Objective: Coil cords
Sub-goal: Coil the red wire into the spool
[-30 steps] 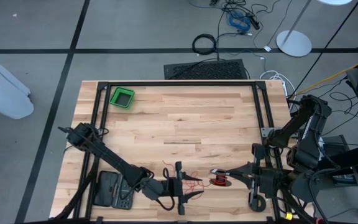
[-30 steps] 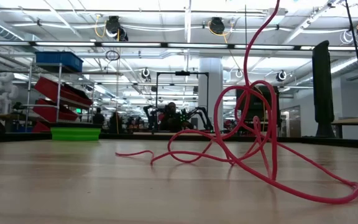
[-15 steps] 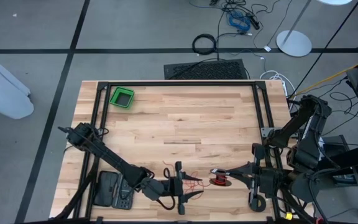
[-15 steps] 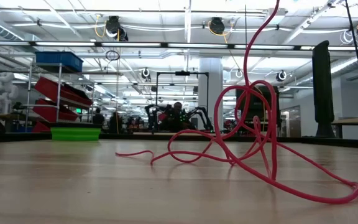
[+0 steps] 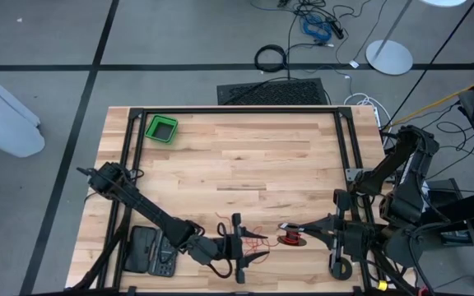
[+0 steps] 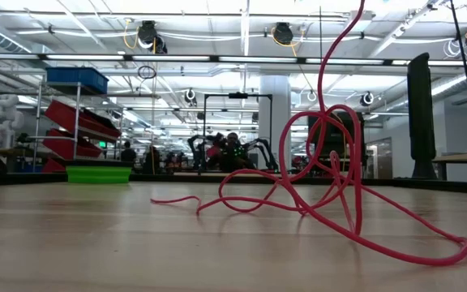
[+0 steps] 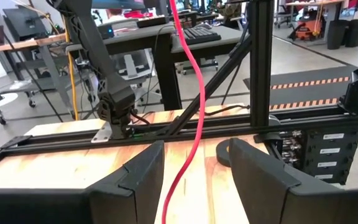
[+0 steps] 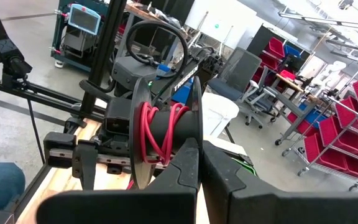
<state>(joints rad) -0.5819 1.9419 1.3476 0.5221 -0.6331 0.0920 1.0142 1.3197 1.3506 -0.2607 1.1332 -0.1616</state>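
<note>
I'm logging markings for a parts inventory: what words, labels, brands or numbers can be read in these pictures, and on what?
"TROSSEN": white lettering on the dark arm housing behind the spool, right wrist view; only partly legible.
Panel labels on the black control box, left wrist view: too small to read.
High and low views: no readable text.

Red cord [image 6: 331, 186]: loose tangled loops on tabletop near front edge, part wound on black spool [image 8: 166, 134].

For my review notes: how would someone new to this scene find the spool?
Look along the near edge of the wooden table, between the two grippers. The spool sits there, pinched by the shut right gripper. It alone is a black flanged reel wound with red cord.
</note>
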